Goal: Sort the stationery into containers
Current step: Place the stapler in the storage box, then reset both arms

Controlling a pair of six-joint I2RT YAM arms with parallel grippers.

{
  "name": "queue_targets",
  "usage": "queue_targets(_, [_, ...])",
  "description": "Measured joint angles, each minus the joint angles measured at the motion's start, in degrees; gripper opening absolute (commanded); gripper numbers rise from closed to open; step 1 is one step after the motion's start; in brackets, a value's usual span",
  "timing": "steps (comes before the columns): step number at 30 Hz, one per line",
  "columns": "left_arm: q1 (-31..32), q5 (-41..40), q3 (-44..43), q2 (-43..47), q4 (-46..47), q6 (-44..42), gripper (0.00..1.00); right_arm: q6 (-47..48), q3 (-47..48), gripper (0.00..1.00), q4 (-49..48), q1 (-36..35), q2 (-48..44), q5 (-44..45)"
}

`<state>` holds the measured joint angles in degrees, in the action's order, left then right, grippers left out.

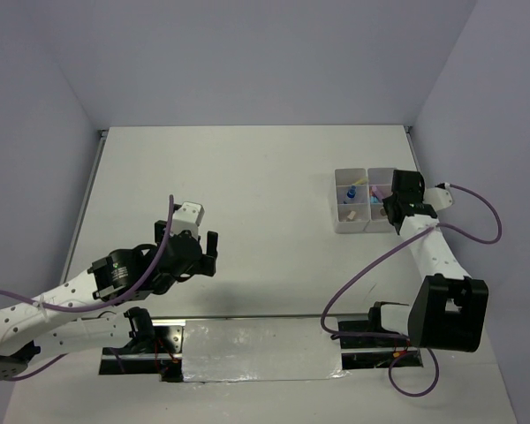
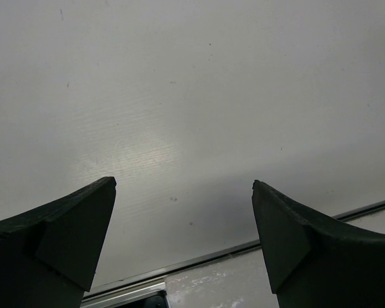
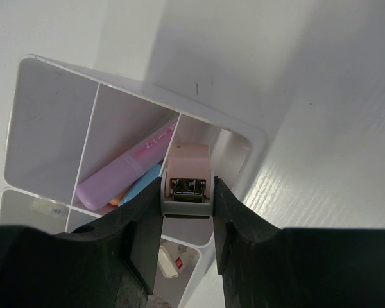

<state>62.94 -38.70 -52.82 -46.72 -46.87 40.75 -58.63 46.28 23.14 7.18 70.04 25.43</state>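
Grip first: the right gripper [image 3: 187, 192] is clamped on one small pink stapler [image 3: 187, 168] at the centre of the wrist frame, held above the containers [image 3: 95, 131], whose compartments reach from the left side past the middle. Just behind the stapler, one purple marker [image 3: 125, 170] and one blue marker [image 3: 141, 187] lie slanted in a single compartment. The left gripper [image 1: 208, 253], lower left of the top view, stands wide open over the table [image 2: 179, 96].

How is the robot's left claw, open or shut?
Open. The left claw holds its fingers wide apart, with only table showing between them.
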Motion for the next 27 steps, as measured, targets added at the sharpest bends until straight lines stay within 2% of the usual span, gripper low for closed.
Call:
queue_targets(3, [0.0,0.0,0.0,0.1,0.0,0.0,0.99,0.2,0.0,0.3,0.0,0.0,0.7,-0.7])
queue_targets(5, [0.0,0.0,0.0,0.1,0.0,0.0,0.99,0.3,0.0,0.42,0.1,0.0,0.8,-1.0])
queue_targets(6, [0.0,0.0,0.0,0.1,0.0,0.0,0.99,0.4,0.0,0.42,0.1,0.0,0.8,-1.1])
queue_targets(12, [0.0,0.0,0.0,0.1,-0.1,0.0,0.99,1.1,0.0,0.67,0.0,0.0,0.7,-1.7])
queue_targets(19, [0.0,-0.1,0.0,0.1,-0.3,0.1,0.99,2.3,0.3,0.74,0.2,0.0,-0.9,-2.5])
queue_targets(22, [0.0,-1.7,0.0,0.0,-1.1,0.9,0.99,6.4,0.4,0.86,0.0,0.0,-4.0,-5.3])
queue_targets(23, [0.0,-2.8,-0.2,-0.1,-1.8,1.7,0.99,8.9,0.4,0.99,-0.4,0.0,-5.9,-6.9])
queue_targets(27, [-1.7,-7.1,-4.2,-1.9,-5.9,4.2,0.99,19.8,0.8,1.0,-2.7,-0.3,-15.2,-14.4])
